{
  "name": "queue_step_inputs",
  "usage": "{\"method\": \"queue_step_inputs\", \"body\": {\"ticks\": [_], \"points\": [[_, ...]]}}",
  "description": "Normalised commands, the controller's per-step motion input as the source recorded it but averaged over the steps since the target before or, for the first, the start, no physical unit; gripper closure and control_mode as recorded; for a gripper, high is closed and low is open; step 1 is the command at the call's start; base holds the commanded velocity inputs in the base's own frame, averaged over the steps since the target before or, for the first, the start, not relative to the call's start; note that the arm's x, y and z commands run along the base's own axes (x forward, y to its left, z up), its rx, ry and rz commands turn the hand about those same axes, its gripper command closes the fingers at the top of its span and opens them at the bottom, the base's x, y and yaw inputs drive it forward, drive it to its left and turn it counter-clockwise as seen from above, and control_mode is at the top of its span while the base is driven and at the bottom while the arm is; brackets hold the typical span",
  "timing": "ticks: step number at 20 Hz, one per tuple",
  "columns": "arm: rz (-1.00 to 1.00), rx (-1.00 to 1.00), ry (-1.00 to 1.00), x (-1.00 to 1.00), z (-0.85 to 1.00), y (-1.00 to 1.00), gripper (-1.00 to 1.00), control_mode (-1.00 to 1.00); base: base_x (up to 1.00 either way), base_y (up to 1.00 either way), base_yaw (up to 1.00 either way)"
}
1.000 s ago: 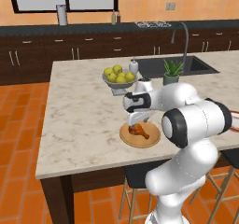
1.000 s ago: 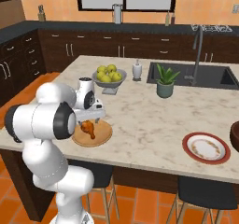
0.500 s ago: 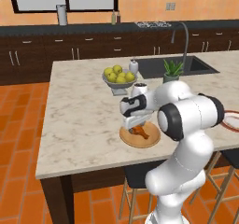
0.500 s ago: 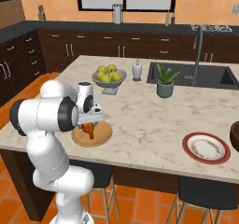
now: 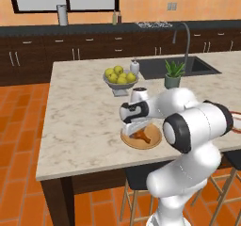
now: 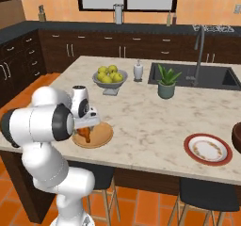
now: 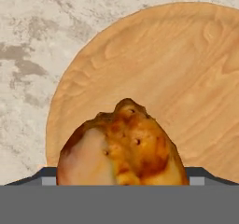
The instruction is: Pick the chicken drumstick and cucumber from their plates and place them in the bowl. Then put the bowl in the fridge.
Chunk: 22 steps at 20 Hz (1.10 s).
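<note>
Left base view: gripper [image 5: 138, 128] sits low at frame centre, right over the tan plate [image 5: 128, 140], with the drumstick [image 5: 142, 135] directly under and just right of it. The drumstick's long axis runs from upper left to lower right across the plate. Right base view: same picture from the other side, lower left of frame; the hand covers the plate's left part and the drumstick [image 6: 85, 133] pokes out beneath it, near or touching, can't tell which. Red-rimmed plate [image 6: 207, 148] is well apart at lower right, bowl [image 6: 236, 136] at the right edge. Hand view: drumstick [image 7: 122, 146] fills bottom centre, straight ahead between the tips. The jaws look wide, straddling the meat, clamped on it from what I can see. One arm only, so it needs just a straight lift here.
</note>
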Motion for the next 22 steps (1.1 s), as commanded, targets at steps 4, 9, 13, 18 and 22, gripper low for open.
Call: {"method": "queue_step_inputs", "body": {"ticks": [4,9,13,18,22], "points": [[-0.03,0.0,-0.21,-1.0,0.86,-0.22,1.0,-1.0,0.0,0.0,0.0],[-0.17,0.02,-0.03,-0.82,0.83,-0.4,1.0,-1.0,0.0,0.0,0.0],[-0.2,0.04,0.0,-0.51,0.74,-0.34,1.0,-1.0,0.0,0.0,0.0],[-0.16,0.04,0.0,-0.64,0.66,-0.2,1.0,-1.0,0.0,0.0,0.0],[-0.04,0.0,0.0,-0.5,0.3,-0.01,1.0,1.0,-0.34,-0.08,-0.04]]}}
